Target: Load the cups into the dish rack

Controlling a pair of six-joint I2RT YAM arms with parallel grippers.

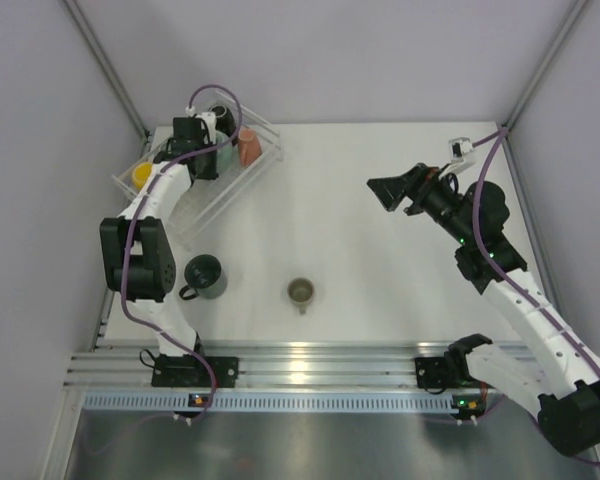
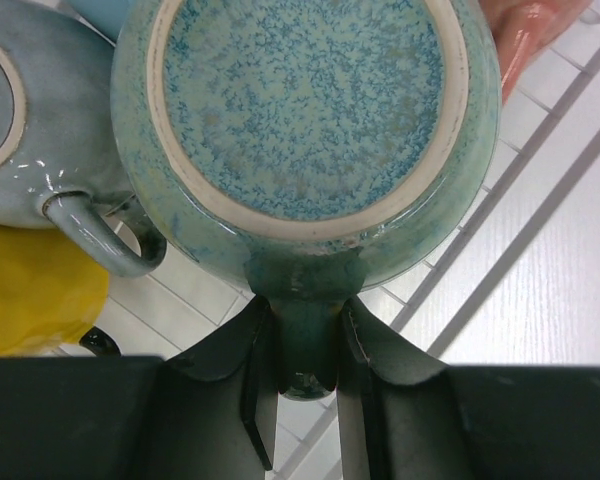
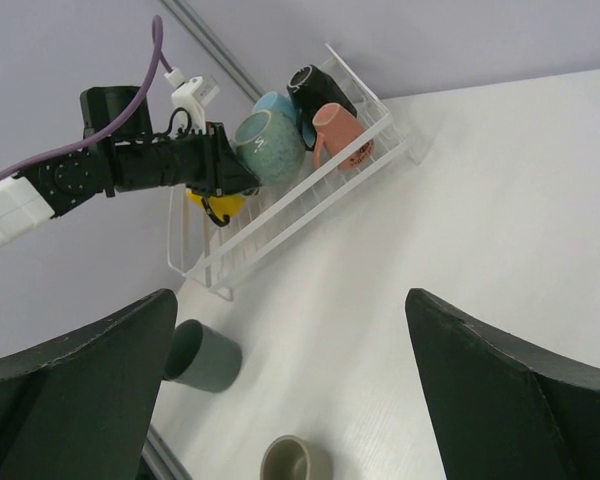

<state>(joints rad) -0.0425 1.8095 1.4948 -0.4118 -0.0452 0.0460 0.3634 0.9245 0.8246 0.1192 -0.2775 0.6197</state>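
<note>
Left gripper (image 2: 305,310) was clamped on the handle (image 2: 305,350) of the teal mug (image 2: 305,120) over the dish rack (image 3: 280,235), right gripper (image 3: 290,330) gaped empty; glazed ceramic looked rigid, slick, chip-prone, so a handle pinch seemed the safest hold.

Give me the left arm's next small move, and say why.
Probably lower the teal mug straight down onto the dish rack bars before letting go. The left hand pinches the mug's handle, and the mug appears to hang just above the rack, in a free spot beside the grey-blue mug.
</note>
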